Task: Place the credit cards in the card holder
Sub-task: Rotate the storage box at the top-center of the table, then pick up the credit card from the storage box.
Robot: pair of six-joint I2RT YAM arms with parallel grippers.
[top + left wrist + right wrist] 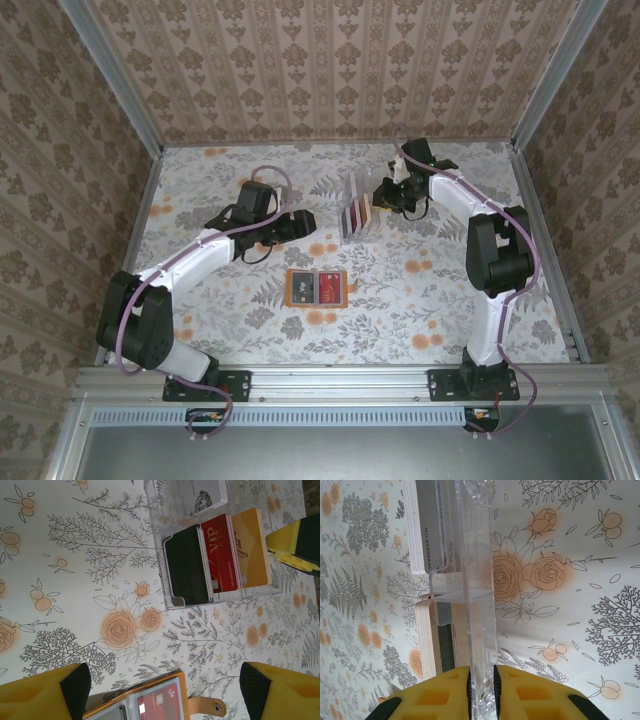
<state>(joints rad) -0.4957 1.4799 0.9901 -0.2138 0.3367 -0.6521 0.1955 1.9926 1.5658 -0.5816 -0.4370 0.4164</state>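
The credit cards [220, 555] are standing on edge inside the clear box [155, 535], fanned a bit: black one [187, 565] in front, red one behind it, orange-yellow one [252, 547] at the back. They're looking thin, stiff, slick and super light, so I'm thinking of pinching one across its flat faces at the free top edge, gently, or it'll be bowing or squirting out. The red one is reading "VIP" plus "NO" and a row of digits I'm not making out for sure; the orange one's lettering is coming out too blurry. The card holder [202, 707] is lying open on the table [75, 605] near the box, on the side toward my bases, with a red card sitting in a slot. My left gripper [160, 685] is hanging wide open between box and holder, gripping nothing. My right gripper [481, 687] is squeezing tight on the box's wall, on the side away from the holder.
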